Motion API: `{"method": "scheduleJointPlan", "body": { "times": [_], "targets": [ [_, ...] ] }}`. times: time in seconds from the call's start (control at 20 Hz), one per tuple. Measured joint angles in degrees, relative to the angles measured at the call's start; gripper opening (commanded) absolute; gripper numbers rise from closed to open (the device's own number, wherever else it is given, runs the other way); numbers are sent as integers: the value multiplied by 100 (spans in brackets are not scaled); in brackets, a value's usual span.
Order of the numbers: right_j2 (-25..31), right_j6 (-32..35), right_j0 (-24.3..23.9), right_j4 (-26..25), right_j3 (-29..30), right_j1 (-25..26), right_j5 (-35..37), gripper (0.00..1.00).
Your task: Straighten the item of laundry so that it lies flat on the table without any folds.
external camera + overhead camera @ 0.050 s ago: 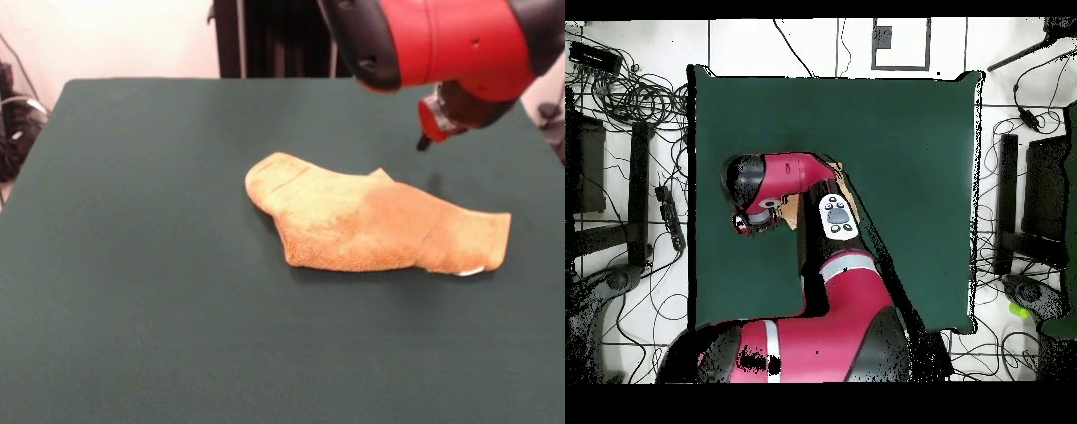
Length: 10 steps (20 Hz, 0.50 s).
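The towel (375, 225) lies on the table (132, 265), near the middle and a bit to the right in the front view. The arm (441, 44) hangs above the table, behind the towel and to its right. In the overhead view the arm covers most of the towel

Tangled black cables (635, 95) are seen on the white tiled floor (765, 45), a dark framed panel (900, 45) beyond, a black stand (1025, 200) and a yellow-green ball (1020, 311) beside it.
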Motion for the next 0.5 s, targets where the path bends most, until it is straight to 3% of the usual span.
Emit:
{"method": "scheduleJointPlan", "body": {
  "times": [0.3,0.5],
  "targets": [
    [-10,0,62,154,-194,11,51,100],
    [-23,0,62,391,-558,168,1016,100]
  ]
}}
